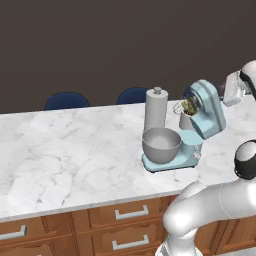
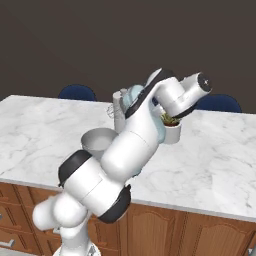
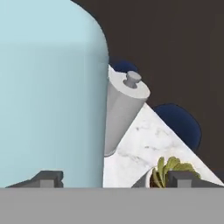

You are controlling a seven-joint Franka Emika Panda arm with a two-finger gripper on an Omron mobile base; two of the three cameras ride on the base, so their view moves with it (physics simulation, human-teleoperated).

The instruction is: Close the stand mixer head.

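Pale-blue, the stand mixer head tilts up and back over the silver bowl on the marble counter in the left base view. From the right, the arm hides most of it. Up close, its rounded shell looms; the gripper fingertips stand apart, the left one beside the shell.

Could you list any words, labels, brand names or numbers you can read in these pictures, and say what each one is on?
None can be read: the stand mixer head, the silver bowl, the paper-towel holder and the marble counter carry no lettering in any view.
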